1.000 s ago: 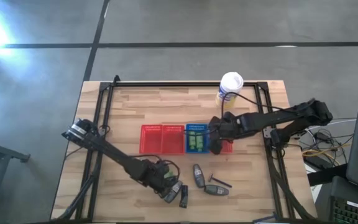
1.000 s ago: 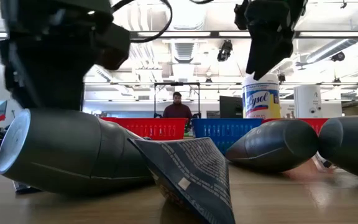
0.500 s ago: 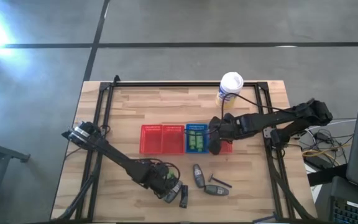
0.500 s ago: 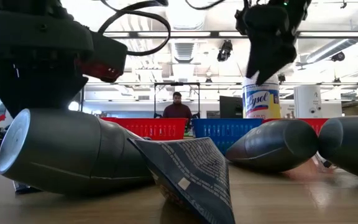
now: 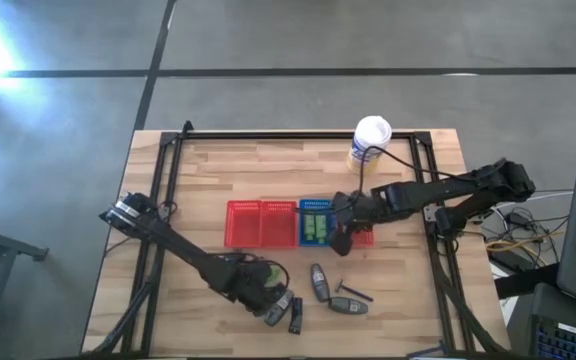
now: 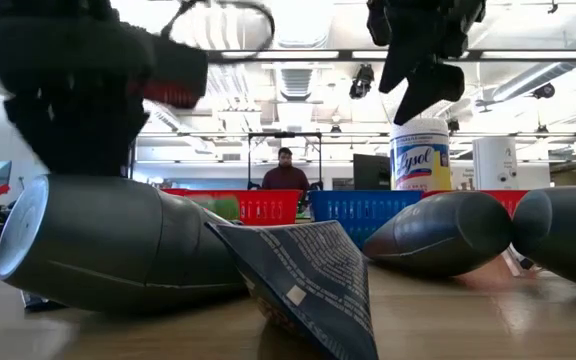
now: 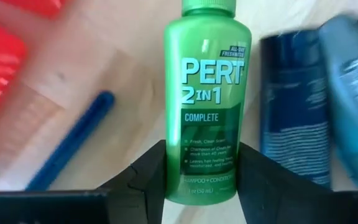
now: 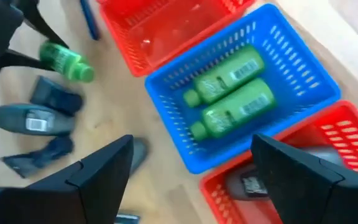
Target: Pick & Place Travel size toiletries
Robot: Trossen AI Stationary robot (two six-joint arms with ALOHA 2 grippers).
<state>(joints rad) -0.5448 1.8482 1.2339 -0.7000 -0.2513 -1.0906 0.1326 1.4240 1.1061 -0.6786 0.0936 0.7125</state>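
Green plastic filled my left wrist camera: a small glossy bottle (image 7: 207,102) with a rounded cap and white lettering sat between the left gripper's (image 7: 199,180) two dark fingers, which pressed its lower sides. A second before, that gripper stood wider over the loose pile near the table's front edge; by this frame it had narrowed onto the bottle and drawn slightly back toward the left, and from table height a green blur (image 6: 224,207) had appeared in front of the red basket (image 6: 238,205).

Beside the bottle lay a dark blue flat packet (image 7: 291,112) with fine print and a smooth grey tube (image 7: 353,81), and on the other side a thin blue stick (image 7: 73,140) on the pale wooden table (image 7: 135,74). Overhead, two more grey oval tubes (image 5: 318,282) and a thin black stick (image 5: 356,292) lay well apart from the left gripper (image 5: 273,300).

My right gripper (image 5: 342,240) hung over the baskets with its fingers spread wide and nothing between them. It had shifted a little toward the front of the table since the earlier frame. Below it, the blue mesh basket (image 8: 291,56) held two green bottles (image 8: 229,93) lying side by side, and the neighbouring red mesh basket (image 8: 347,130) held a grey tube (image 8: 253,183). The white tub (image 5: 371,140) with a yellow label stood behind them.
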